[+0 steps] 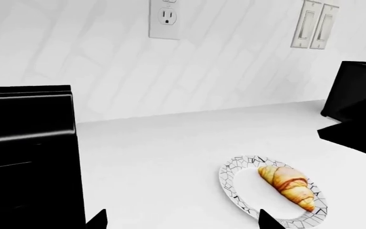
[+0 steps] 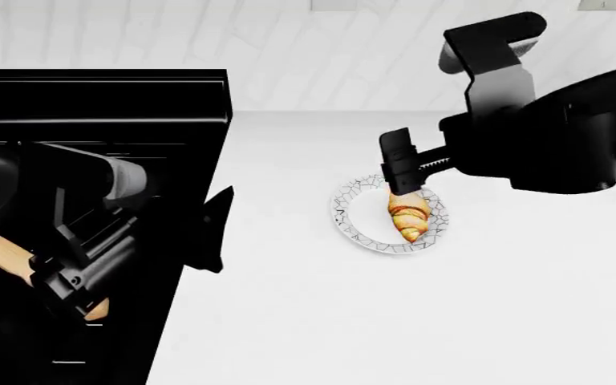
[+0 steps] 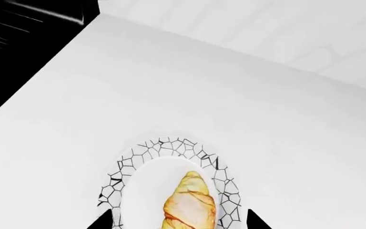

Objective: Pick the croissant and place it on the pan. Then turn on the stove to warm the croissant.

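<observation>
— Where now?
— Croissant (image 2: pixel 409 218) lying on a white patterned plate (image 2: pixel 351 225) mid-counter (image 2: pixel 286 321), well right of the stove (image 2: pixel 94 104) edge and clear of the back wall. Right hand (image 2: pixel 403 172) hovering directly above, fingers spread open either side of the pastry, touching nothing.

— And handling?
— Probably light, flaky, easily crushed; best pinched gently across the thick ridged middle, not the tapered tips.

— Left hand (image 2: pixel 217 228)?
— Parked at the counter's stove-side edge, apart from the plate, fingertips wide and empty. Pan's wooden handle (image 2: pixel 3 253) showing behind that arm.
</observation>
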